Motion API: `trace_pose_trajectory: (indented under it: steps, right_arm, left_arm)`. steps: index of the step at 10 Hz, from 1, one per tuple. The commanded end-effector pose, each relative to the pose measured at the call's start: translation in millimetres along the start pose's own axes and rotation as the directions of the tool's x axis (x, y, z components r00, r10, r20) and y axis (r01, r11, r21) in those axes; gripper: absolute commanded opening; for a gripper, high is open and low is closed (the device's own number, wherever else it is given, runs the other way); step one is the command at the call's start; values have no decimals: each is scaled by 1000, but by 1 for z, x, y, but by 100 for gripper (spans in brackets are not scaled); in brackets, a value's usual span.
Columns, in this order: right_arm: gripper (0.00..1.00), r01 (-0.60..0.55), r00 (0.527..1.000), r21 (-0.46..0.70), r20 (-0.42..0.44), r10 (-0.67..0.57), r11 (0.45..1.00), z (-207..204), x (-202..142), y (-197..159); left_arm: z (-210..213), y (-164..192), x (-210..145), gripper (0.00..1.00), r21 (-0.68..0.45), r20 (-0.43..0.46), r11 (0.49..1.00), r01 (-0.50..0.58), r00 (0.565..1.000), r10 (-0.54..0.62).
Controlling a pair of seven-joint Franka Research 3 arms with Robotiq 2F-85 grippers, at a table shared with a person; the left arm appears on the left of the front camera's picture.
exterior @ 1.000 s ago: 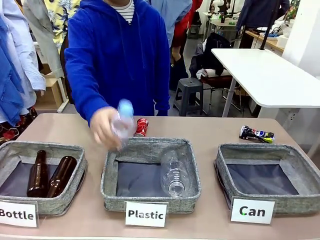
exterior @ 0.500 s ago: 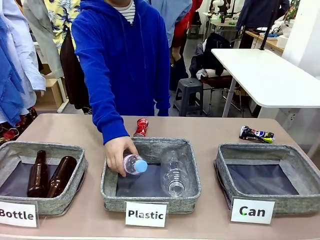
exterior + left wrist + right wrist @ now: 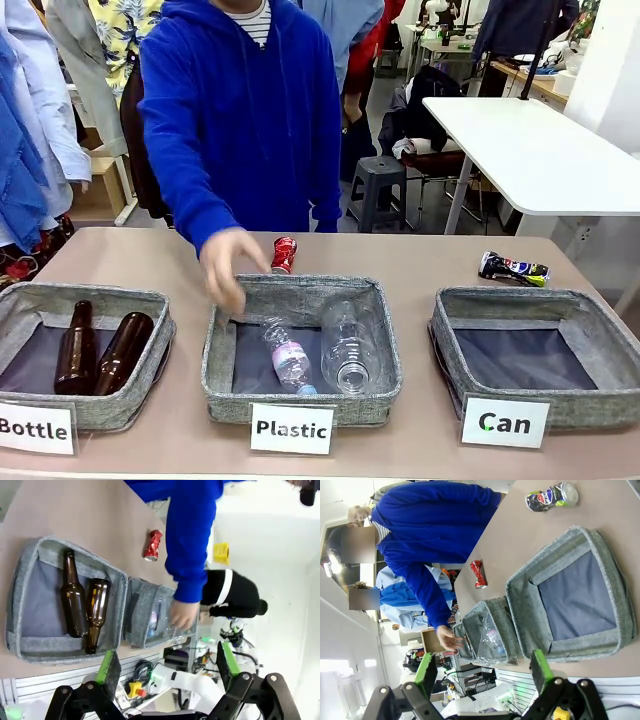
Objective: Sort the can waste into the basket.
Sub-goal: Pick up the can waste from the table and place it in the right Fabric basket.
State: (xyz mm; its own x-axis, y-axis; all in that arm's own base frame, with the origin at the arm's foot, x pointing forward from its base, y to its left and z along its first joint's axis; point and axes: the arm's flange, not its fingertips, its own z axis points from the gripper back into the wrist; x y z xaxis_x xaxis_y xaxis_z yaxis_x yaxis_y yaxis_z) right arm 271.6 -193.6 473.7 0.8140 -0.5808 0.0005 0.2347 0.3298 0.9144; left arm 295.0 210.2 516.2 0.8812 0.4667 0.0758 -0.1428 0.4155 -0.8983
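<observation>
— Where are the cans?

— The red can (image 3: pixel 283 254) lies on the table (image 3: pixel 410 258) at the centre of the front view. It is just past the far rim of the middle basket (image 3: pixel 310 289), the one carded "Plastic". The dark can (image 3: pixel 513 268) lies at the right of the frame, beyond the far rim of the "Can" basket (image 3: pixel 447 352) and apart from it. Both cans are outside that basket.

— And the grippers?

— The left gripper (image 3: pixel 167 665), at the bottom of its wrist view, has its green pads spread wide with nothing between them. The right gripper (image 3: pixel 482 667) is spread the same way and holds nothing.

— And the person?

— A hand (image 3: pixel 230 265) from a blue sleeve hovers over the far left corner of the middle basket, just left of the red can. I can't tell whether it touches the rim. Two clear bottles (image 3: pixel 350 345) lie side by side inside. At the lower left, two brown bottles (image 3: pixel 75 348) lie in the "Bottle" basket (image 3: pixel 90 296).
</observation>
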Motion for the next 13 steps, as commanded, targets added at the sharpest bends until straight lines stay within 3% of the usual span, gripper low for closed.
trace_pose_trajectory:
  steps: [1,3,4,8,10,13]
  right_arm:
    - [100,-23,1000,28,7,22,999,0,2,1]
    - [100,-23,1000,28,7,22,999,0,2,1]
    - [100,-23,1000,28,7,22,999,0,2,1]
    - [100,-23,1000,28,7,22,999,0,2,1]
    - [100,-23,1000,28,7,22,999,0,2,1]
    - [100,-23,1000,28,7,22,999,0,2,1]
  left_arm:
    - [-25,-18,17,100,99,-64,993,65,996,-59]
    - [-38,-27,28,100,148,-91,987,63,995,-49]
    - [-39,-30,17,100,94,-110,987,132,986,-122]
    - [-22,-30,-19,100,116,-29,981,152,988,-150]
    - [-54,-53,-22,100,146,-16,969,198,980,-198]
    - [-155,-104,-19,100,241,-67,942,234,972,-224]
